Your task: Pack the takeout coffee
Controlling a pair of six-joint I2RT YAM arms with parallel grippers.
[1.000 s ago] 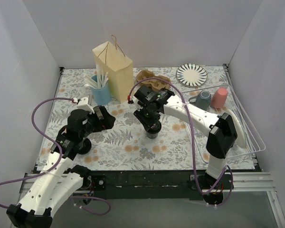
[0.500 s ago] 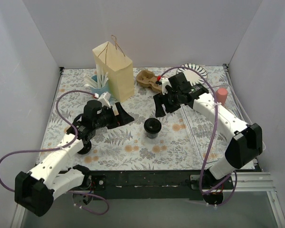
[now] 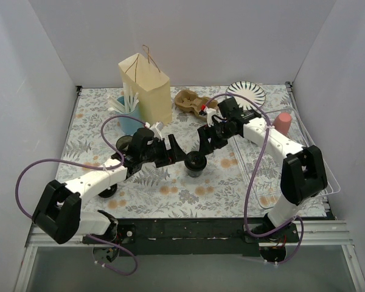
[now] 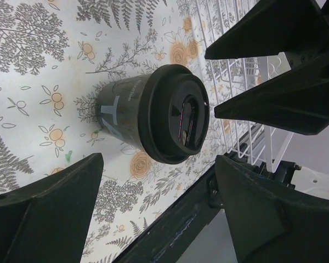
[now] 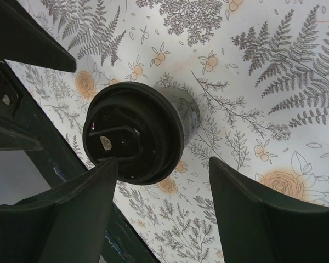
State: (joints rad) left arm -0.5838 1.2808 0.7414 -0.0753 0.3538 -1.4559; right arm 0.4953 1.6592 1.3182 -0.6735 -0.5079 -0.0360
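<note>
Near the middle of the fern-and-flower patterned bench [image 3: 170, 194] stands the takeout coffee [image 3: 195, 163], a short dark cup with a black sip lid pressed on, upright on the cloth. The left fingers [image 4: 49, 208] are spread wide, one on each side of the cup, not touching it. The right fingers [image 5: 257, 219] are likewise spread and empty, still short of the same cup on the opposite side. Their dark tips show at the upper right of the left wrist view. Neither arm grasps anything. A tan paper bag [image 3: 147, 85] stands upright at the back of the bench, well apart from the cup, beside a blue cup of white utensils [image 3: 129, 115].

Likely risks: two arms crowd one small cup, so if both advance or clamp together, the fingers may strike each other or knock the cup over. A pinch high on the lid could pop it off, and a hard squeeze could crush the cup wall. The bag looks light and tall, so a cup lowered against its rim could tip it.
</note>
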